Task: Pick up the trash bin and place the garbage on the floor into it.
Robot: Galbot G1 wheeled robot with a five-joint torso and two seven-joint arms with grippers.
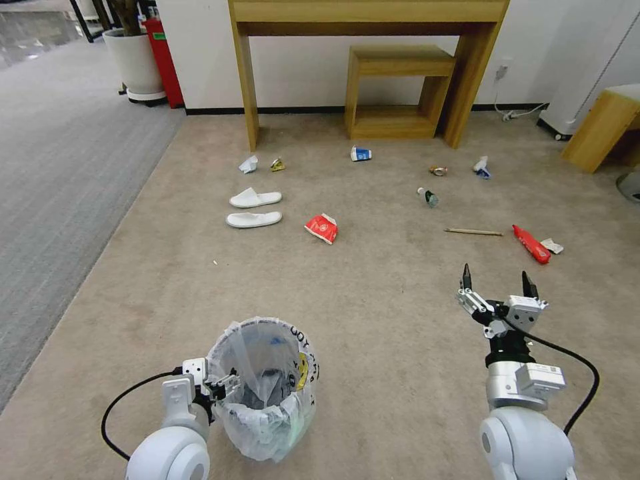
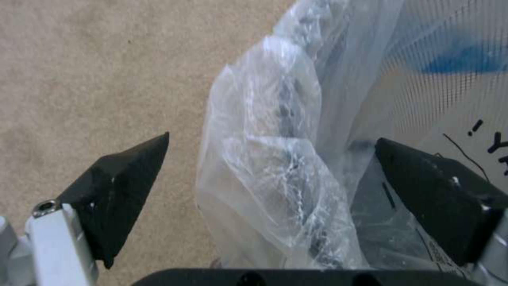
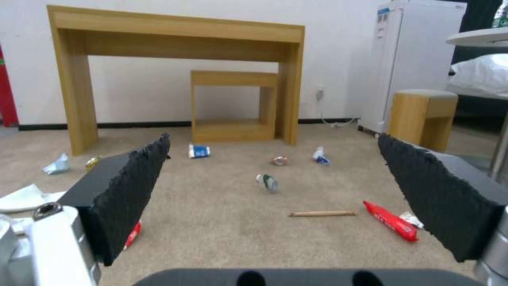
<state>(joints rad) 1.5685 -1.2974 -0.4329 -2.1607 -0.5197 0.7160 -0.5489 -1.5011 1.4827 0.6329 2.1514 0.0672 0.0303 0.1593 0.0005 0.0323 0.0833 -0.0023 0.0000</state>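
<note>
We had the trash bin near us on the left, standing on the floor, w/ its clear liner bag bunched over the rim. Our left gripper sat at the bin's left rim; in the left wrist view its jaws were spread, one finger outside over carpet, the other inside the bag, the rim and liner between them but not yet pinched. So we judged the step as the grab on the bin, approx. at the start of the task: the bin wasn't lifted and the garbage was all lying out on the floor.

Our right gripper hovered near right, jaws wide apart, holding nothing.

Garbage lay well apart farther out: white slippers far left, a red snack bag mid, a paper cup by the wooden desk, a small bottle, a wooden stick and a red tube far right.

Next move prob. needed the left jaws to close firmly on rim plus liner; the slick plastic could slip or pull loose.
</note>
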